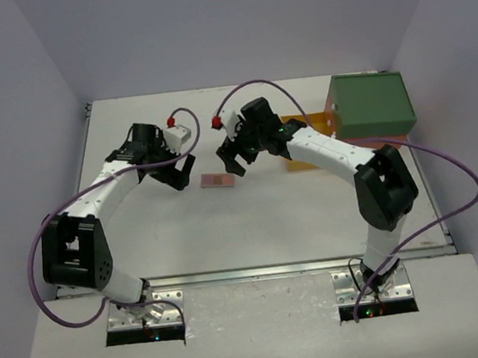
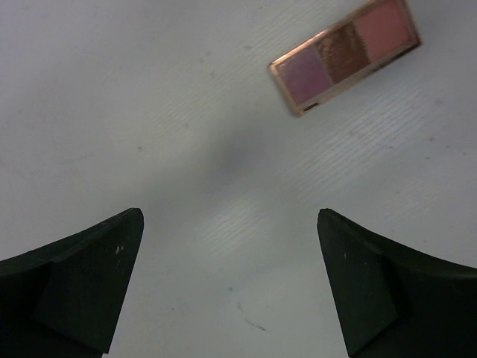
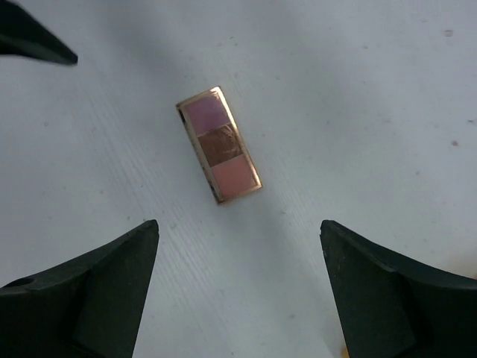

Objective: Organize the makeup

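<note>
One flat makeup palette (image 1: 214, 180) with purple, brown and pink pans in a gold frame lies on the white table between the two arms. It shows at the upper right of the left wrist view (image 2: 344, 54) and ahead of the fingers in the right wrist view (image 3: 219, 145). My left gripper (image 1: 178, 175) is open and empty, just left of the palette. My right gripper (image 1: 231, 161) is open and empty, just right of and behind it. The other makeup items are out of view.
A big green-topped box (image 1: 370, 103) with orange and yellow drawers (image 1: 303, 137) stands at the back right, behind the right arm. The white table (image 1: 262, 228) ends at a metal front rail. Purple cables loop from both arms.
</note>
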Controlling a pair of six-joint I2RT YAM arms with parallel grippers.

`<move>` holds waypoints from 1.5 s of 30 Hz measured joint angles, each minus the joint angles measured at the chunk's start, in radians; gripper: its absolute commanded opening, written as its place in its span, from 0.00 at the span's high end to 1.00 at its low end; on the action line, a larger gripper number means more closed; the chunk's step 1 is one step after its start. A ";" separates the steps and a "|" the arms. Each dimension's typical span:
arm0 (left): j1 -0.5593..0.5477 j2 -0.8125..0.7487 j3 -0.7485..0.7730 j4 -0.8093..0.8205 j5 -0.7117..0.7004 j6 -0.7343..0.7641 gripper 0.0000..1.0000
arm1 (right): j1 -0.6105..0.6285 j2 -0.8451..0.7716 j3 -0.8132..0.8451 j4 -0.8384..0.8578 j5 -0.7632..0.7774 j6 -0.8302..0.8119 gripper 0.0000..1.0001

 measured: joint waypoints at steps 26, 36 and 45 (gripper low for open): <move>0.202 -0.091 -0.119 0.000 0.024 0.035 0.00 | 0.166 0.501 0.351 -0.104 0.190 -0.127 0.84; 0.202 -0.096 -0.119 -0.019 0.044 0.035 0.00 | 0.174 0.426 0.243 -0.087 0.213 -0.067 1.00; 0.202 -0.107 -0.119 -0.022 0.059 0.035 0.00 | 0.082 0.149 0.035 -0.022 0.246 0.187 1.00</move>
